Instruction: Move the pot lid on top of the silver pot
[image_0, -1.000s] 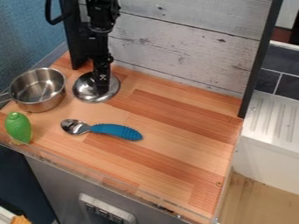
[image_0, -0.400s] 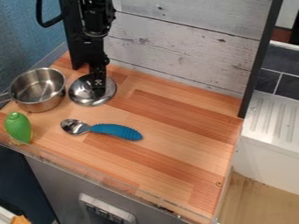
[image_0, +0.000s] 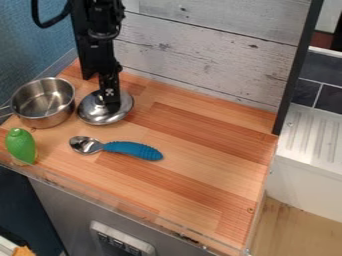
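My gripper (image_0: 110, 104) is over the pot lid at the upper left of the wooden counter, shut on the lid's knob. The round, shiny metal pot lid (image_0: 95, 114) is just right of the silver pot. Part of its top is hidden behind the gripper, and I cannot tell if it is raised off the wood. At the left edge, the silver pot (image_0: 45, 119) stands upright and uncovered, its handle pointing left.
In front of the lid lies a spoon with a blue handle (image_0: 133, 149). A green toy (image_0: 21, 145) sits near the counter's front left corner. Behind is a whitewashed plank wall (image_0: 214, 50), and a white sink unit (image_0: 310, 140) stands at the right.
The gripper and the lid have shifted together a little to the left and toward the front. The lid's tilt looks slightly different. The pot, spoon and green toy have stayed put.
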